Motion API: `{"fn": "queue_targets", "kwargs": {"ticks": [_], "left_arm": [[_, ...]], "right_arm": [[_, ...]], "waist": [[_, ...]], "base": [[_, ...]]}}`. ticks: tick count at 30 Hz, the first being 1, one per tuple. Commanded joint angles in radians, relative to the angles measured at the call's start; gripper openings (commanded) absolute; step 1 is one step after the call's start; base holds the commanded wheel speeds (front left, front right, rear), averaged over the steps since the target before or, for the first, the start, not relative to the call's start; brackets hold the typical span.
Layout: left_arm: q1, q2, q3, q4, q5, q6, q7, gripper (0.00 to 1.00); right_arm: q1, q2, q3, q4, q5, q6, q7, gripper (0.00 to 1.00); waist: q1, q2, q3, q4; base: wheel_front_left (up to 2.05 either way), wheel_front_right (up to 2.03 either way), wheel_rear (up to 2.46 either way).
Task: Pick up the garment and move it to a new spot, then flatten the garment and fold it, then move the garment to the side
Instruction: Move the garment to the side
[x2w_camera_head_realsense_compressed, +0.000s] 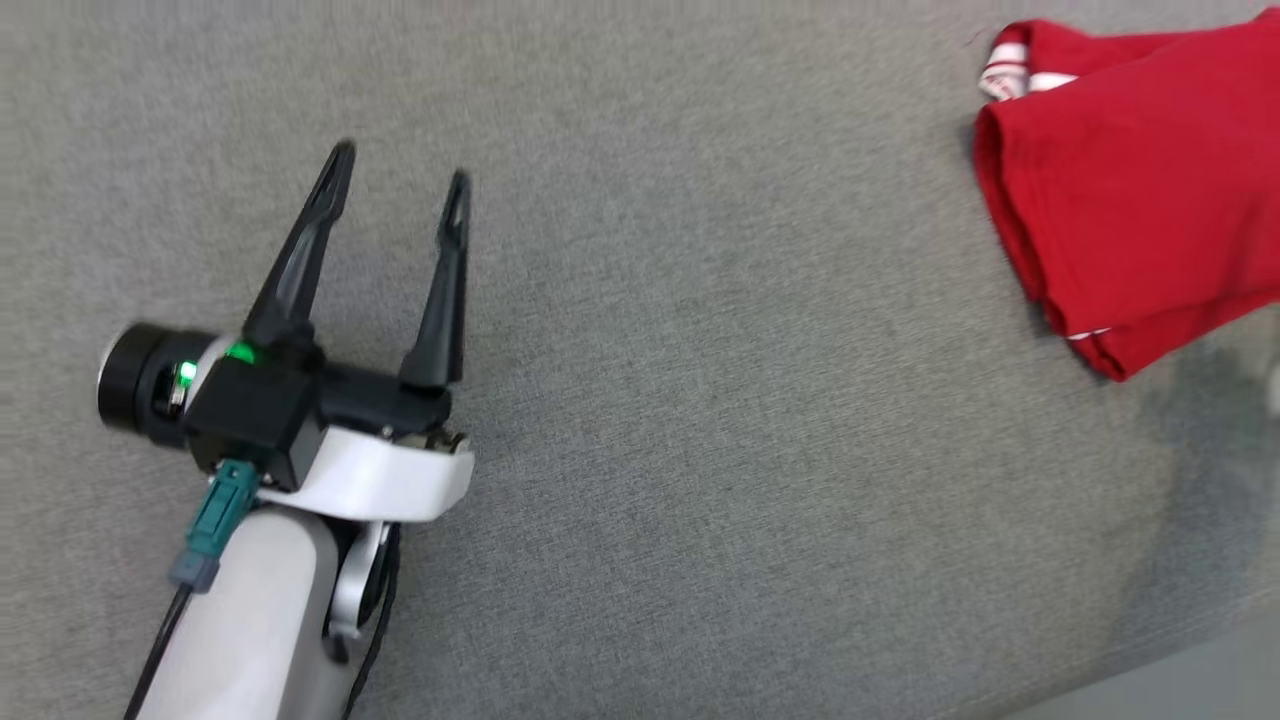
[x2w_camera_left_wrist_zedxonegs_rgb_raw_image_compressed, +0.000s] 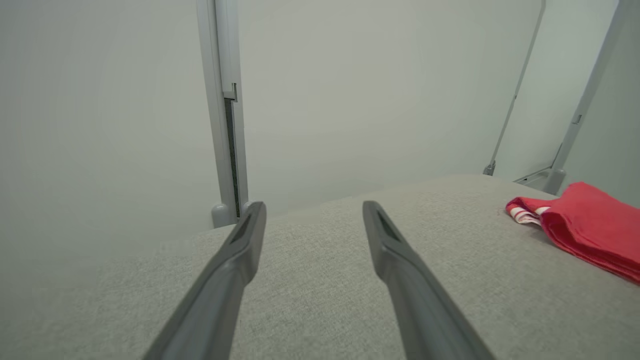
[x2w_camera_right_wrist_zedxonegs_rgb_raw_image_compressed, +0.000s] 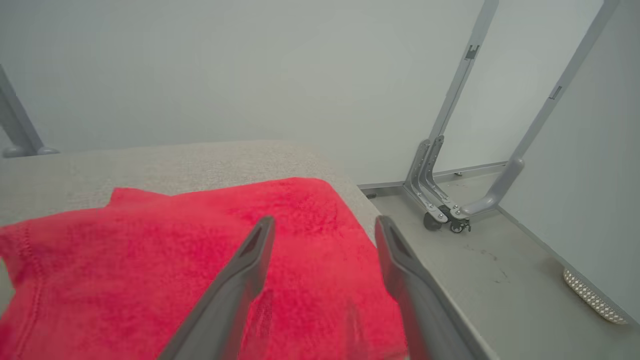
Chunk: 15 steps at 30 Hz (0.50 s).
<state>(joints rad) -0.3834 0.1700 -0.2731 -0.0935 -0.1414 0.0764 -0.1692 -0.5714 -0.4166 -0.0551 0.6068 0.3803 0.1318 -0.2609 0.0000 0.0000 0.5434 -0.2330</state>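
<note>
The garment (x2w_camera_head_realsense_compressed: 1140, 190) is red with white-striped trim, folded into a compact block at the upper right of the grey surface. The left wrist view has the garment (x2w_camera_left_wrist_zedxonegs_rgb_raw_image_compressed: 590, 227) at its right edge. My left gripper (x2w_camera_head_realsense_compressed: 398, 170) hovers over bare fabric at the left, open, well apart from the cloth; its fingers (x2w_camera_left_wrist_zedxonegs_rgb_raw_image_compressed: 314, 212) spread with nothing between them. In the right wrist view my right gripper (x2w_camera_right_wrist_zedxonegs_rgb_raw_image_compressed: 324, 227) is open just above the garment (x2w_camera_right_wrist_zedxonegs_rgb_raw_image_compressed: 150, 265), near the cloth's right edge, holding nothing.
The grey padded table (x2w_camera_head_realsense_compressed: 720, 420) spreads wide between the left gripper and the garment. Its right edge (x2w_camera_right_wrist_zedxonegs_rgb_raw_image_compressed: 367, 210) drops to a grey floor, where a wheeled metal frame (x2w_camera_right_wrist_zedxonegs_rgb_raw_image_compressed: 440, 210) stands. Pale walls and a vertical post (x2w_camera_left_wrist_zedxonegs_rgb_raw_image_compressed: 227, 110) lie beyond the far edge.
</note>
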Motion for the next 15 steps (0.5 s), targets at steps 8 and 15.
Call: {"fn": "queue_targets", "kwargs": {"ticks": [8,15], "left_arm": [[0.166,0.013,0.048,0.021,-0.057,0.04,-0.025,1.0],[0.23,0.003,0.055,0.032,-0.073,0.061,-0.035,1.0]], "right_arm": [[0.261,0.167,-0.03,-0.267,-0.097,-0.002,-0.005,1.0],[0.361,0.211,-0.024,-0.374,-0.121,-0.002,0.011,1.0]], "waist": [[0.0,0.0,-0.168,0.002],[0.0,0.0,-0.215,0.03]], "base": [[0.0,0.0,0.0],[0.0,0.0,0.0]]}}
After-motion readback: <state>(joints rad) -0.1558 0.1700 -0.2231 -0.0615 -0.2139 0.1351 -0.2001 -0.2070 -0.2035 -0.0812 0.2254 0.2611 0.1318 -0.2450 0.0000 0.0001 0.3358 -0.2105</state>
